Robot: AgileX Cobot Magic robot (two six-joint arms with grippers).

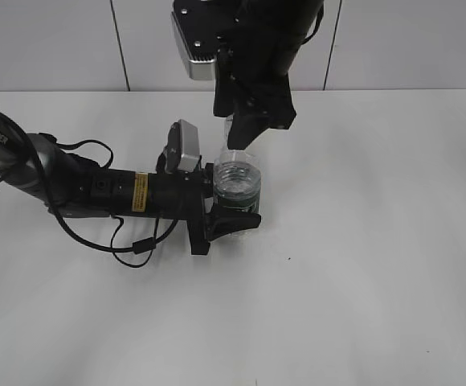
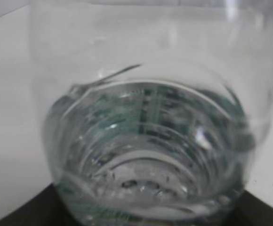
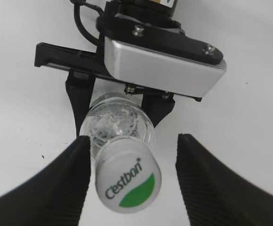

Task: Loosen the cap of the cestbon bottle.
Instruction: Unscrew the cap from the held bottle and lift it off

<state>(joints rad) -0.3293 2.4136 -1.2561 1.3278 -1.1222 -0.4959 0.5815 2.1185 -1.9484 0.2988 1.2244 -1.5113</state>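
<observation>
A small round white plastic cap (image 3: 128,176) carries grey "Cestbon" lettering and a green leaf-shaped patch near its edge. It tops a small clear ribbed plastic bottle (image 1: 237,186) with a dark green label band. The left tool (image 1: 235,219) is black, on a black arm with a small yellow sticker (image 1: 140,193) and a silver-grey camera box (image 1: 186,146). The right tool (image 3: 132,188) has black, finely ridged fingers (image 3: 56,188). The plain table (image 1: 361,281) is white, and the wall (image 1: 48,44) behind is pale grey with thin dark seams.
</observation>
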